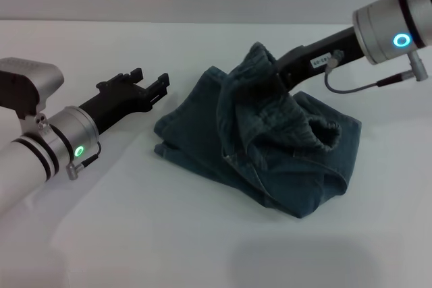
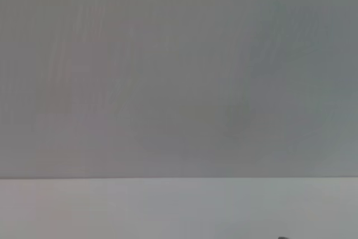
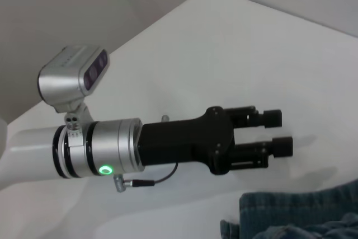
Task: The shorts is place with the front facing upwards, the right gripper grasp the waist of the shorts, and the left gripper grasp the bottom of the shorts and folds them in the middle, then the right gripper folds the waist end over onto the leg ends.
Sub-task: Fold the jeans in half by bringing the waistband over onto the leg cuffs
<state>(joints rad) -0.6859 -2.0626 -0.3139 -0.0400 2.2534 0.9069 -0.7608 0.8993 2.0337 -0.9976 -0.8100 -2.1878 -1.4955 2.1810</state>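
The white tabletop (image 1: 202, 247) carries the shorts (image 1: 270, 160), which lie in a doubled-up heap at its middle rather than spread flat. The lengthwise fold appears already done: denim layers are stacked along the edge nearest the robot's left. One end of the fabric, ruffled like the elastic waist, is raised in a peak on the far side and draped across the pile, so the second fold looks to be under way but not laid down or smoothed.

The right end effector (image 1: 275, 72) reaches in from the robot's right, its tips buried in that lifted peak. It seems to be opening to let go of the denim, though the fingers themselves are hidden.

The left end effector (image 1: 150, 87) hovers just beside the shorts on the robot's left, apart from the cloth, its fingers parted and holding nothing; the right wrist view shows the gap plainly.

The leg ends cannot be told apart within the heap.
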